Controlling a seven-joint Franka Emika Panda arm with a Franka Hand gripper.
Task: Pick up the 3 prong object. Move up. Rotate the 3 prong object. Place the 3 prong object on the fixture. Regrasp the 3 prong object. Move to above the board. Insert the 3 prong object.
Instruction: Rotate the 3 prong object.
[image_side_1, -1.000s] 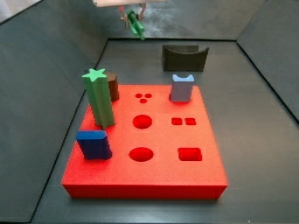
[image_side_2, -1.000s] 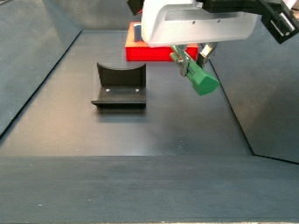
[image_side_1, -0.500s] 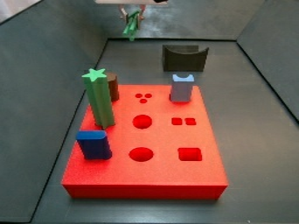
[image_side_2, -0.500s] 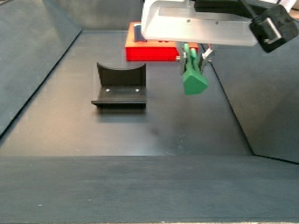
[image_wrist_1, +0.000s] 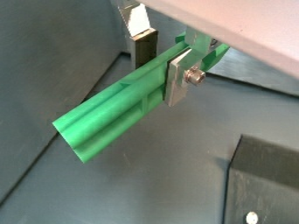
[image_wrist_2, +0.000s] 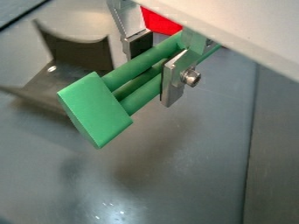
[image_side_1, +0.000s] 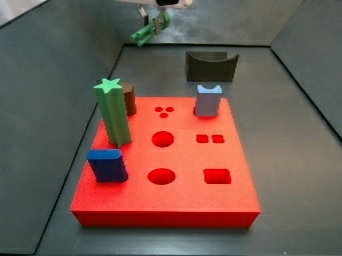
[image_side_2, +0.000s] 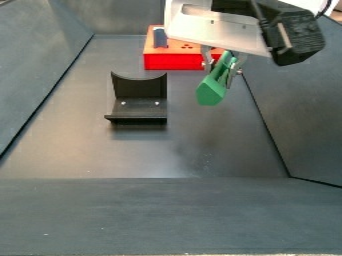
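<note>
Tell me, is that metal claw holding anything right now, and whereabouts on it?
Yes. The gripper, up in the air beside the fixture, clamps the 3 prong object near its middle; both ends jut out free.

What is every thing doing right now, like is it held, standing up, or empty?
gripper: shut on the 3 prong object, up in the air above the floor.
3 prong object: held, tilted, off the floor.
fixture: empty, on the floor.
board: flat; its three-dot holes are empty.
star post: standing upright in the board.
</note>
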